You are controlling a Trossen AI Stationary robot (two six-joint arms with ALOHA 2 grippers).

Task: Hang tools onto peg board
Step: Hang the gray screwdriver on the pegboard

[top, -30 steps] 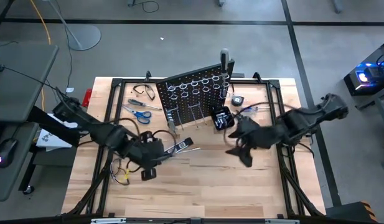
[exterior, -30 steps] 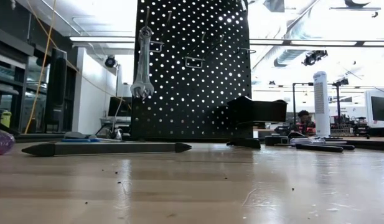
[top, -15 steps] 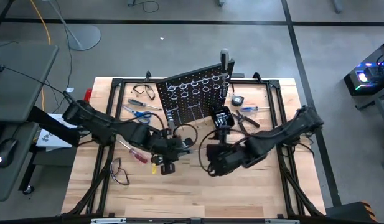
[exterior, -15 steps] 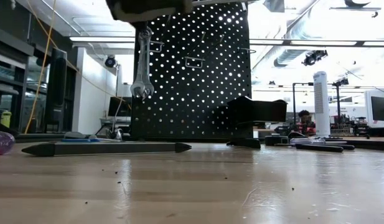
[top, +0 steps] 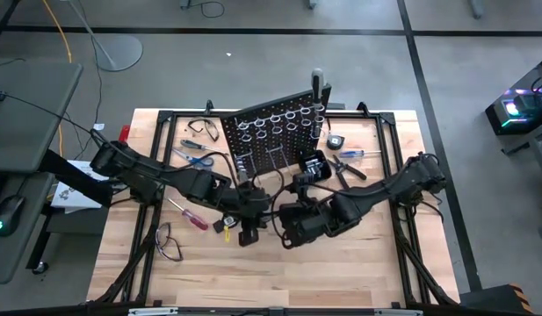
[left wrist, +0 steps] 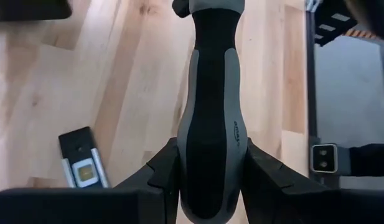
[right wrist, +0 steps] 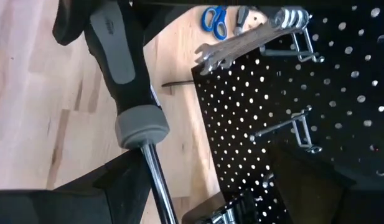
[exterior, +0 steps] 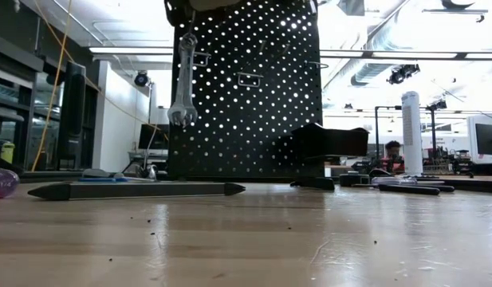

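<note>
My left gripper is shut on a grey-and-black-handled screwdriver above the table's middle, in front of the black peg board. My right gripper is open just to its right. The screwdriver's silver shaft runs between the right gripper's fingers, and I cannot tell whether they touch it. A silver wrench hangs from a hook at the board's left side. Blue-handled scissors and a red-handled screwdriver lie on the table's left part. Dark pliers lie on its right part. My left gripper pinches the thick butt end of the screwdriver's handle between its two fingers. The handle runs on forward along the fingers. The screwdriver is lifted clear of the table, its shaft pointing toward my right gripper.
A small black box stands at the board's right foot. Clear safety glasses lie at the far left. A pair of dark-framed glasses lies at the near left. A long dark pen-like tool lies in front of the board.
My left gripper has gone toward the table's right edge with the screwdriver. My right gripper has come toward the table's left edge, up to the left gripper, until the screwdriver's shaft stands between its fingers.
</note>
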